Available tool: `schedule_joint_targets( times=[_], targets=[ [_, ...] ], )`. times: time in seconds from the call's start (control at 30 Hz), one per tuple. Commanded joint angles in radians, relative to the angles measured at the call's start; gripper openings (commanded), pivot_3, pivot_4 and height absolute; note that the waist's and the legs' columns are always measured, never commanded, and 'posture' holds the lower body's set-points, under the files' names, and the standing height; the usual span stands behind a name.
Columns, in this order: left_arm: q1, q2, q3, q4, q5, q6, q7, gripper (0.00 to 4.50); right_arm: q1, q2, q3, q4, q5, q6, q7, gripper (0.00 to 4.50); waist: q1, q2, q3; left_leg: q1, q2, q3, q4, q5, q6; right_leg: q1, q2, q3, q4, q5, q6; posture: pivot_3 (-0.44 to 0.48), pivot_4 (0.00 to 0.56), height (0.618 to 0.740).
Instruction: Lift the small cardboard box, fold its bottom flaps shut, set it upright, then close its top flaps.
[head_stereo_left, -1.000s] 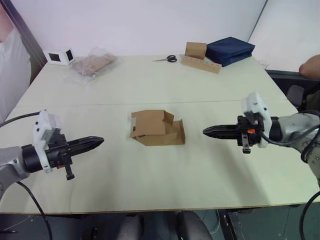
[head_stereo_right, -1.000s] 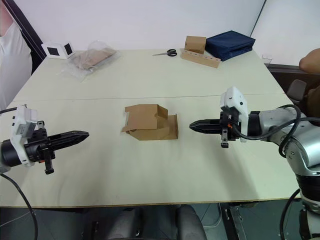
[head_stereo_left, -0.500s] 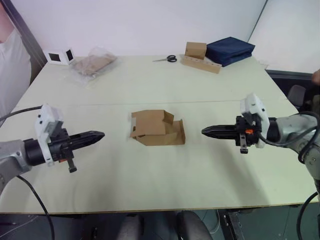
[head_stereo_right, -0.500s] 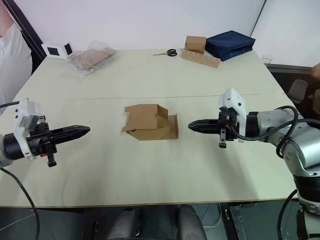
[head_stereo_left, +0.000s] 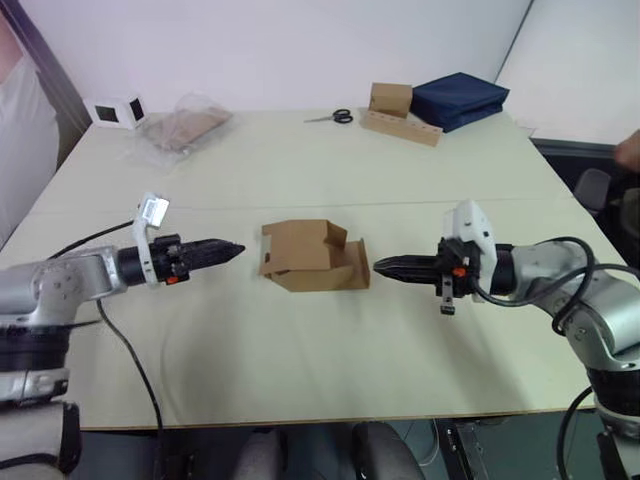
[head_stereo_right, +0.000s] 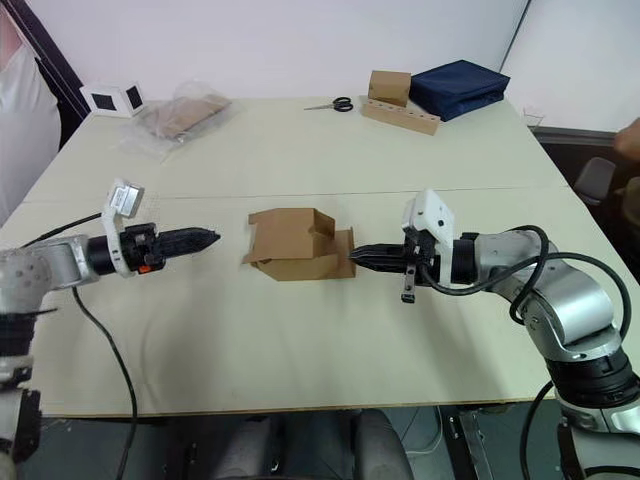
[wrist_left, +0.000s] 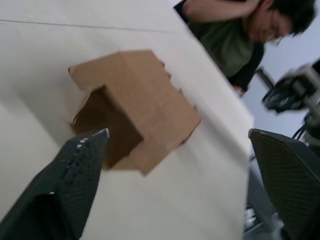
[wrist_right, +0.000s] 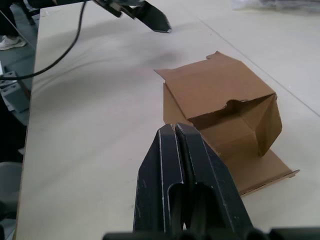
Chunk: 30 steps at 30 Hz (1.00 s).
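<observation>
Cardboard, plain and brown: the small cardboard box (head_stereo_left: 312, 255) lies on its side on the table (head_stereo_left: 300, 350), between the two pincers, its flaps loose and one end gaping, so the hollow inside shows in both wrist views. One flap (wrist_right: 260, 172) lies flat on the tabletop on the side facing the right gripper (head_stereo_right: 358, 256).

That right gripper has its two black fingers pressed together with no gap, holding nothing, its tip just beside the box's open end and level with that flat flap; whether it touches the cardboard I cannot tell. The left gripper (head_stereo_left: 234, 247) points at the opposite side of the box from a short way off, clearly apart from it. In its own wrist view its fingers (wrist_left: 75, 175) stand wide apart, the box seen between them.

Beyond both pincers, at the far edge of the table, lie a clear plastic bag of brown pieces (head_stereo_left: 185, 128), a pair of scissors (head_stereo_left: 335, 118), a tan box with a long strip (head_stereo_left: 400, 112) and a dark blue folded case (head_stereo_left: 460, 100). A person (wrist_left: 230, 35) shows past the table in the left wrist view.
</observation>
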Motion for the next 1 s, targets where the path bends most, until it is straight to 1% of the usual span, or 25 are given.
schedule_joint_targets(
  times=[0.03,0.17,0.4,0.57,0.7,1.0],
  targets=[
    [-0.072,-0.018,-0.058,0.103,0.062,0.004,-0.070,4.44,0.016,0.001,-0.034,-0.058,0.009,-0.006,-0.024,0.00,0.000,0.000,0.000,0.000,0.000,0.000,0.000,0.000,0.000,0.000,0.000,0.000,0.000,0.000,0.000,0.000,0.150,0.740],
    [-0.170,-0.080,-0.114,0.258,0.145,-0.029,-0.126,4.44,0.030,-0.008,-0.053,-0.082,0.021,0.006,-0.046,0.00,0.000,0.000,0.000,0.000,0.000,0.000,0.000,0.000,0.000,0.000,0.000,0.000,0.000,0.000,0.000,0.000,0.150,0.740],
    [-0.275,-0.165,-0.157,0.420,0.253,-0.072,-0.203,4.44,0.053,-0.015,-0.075,-0.115,0.024,0.025,-0.074,0.00,-0.001,0.000,0.000,0.000,0.000,0.000,0.000,0.000,0.000,0.000,0.000,0.000,0.000,0.000,0.000,0.000,0.150,0.740],
    [-0.335,-0.226,-0.155,0.544,0.320,-0.118,-0.252,4.44,0.072,-0.022,-0.091,-0.141,0.029,0.038,-0.092,0.00,0.000,0.000,0.000,0.000,0.000,0.000,0.001,0.000,0.000,0.000,0.000,0.000,0.000,0.000,0.000,0.000,0.150,0.740],
    [-0.363,-0.266,-0.151,0.608,0.357,-0.151,-0.284,4.44,0.091,-0.034,-0.114,-0.164,0.039,0.050,-0.103,0.00,-0.001,0.000,0.000,0.000,-0.001,0.000,0.001,0.000,0.000,0.000,0.000,0.000,0.000,0.000,0.000,0.000,0.150,0.740],
    [-0.416,-0.352,-0.106,0.749,0.414,-0.225,-0.307,4.44,0.170,-0.069,-0.194,-0.250,0.088,0.105,-0.152,0.00,0.002,0.000,0.000,0.000,-0.001,0.000,0.001,0.000,0.000,0.000,-0.001,0.000,0.000,0.000,0.000,0.000,0.150,0.740]
  ],
)
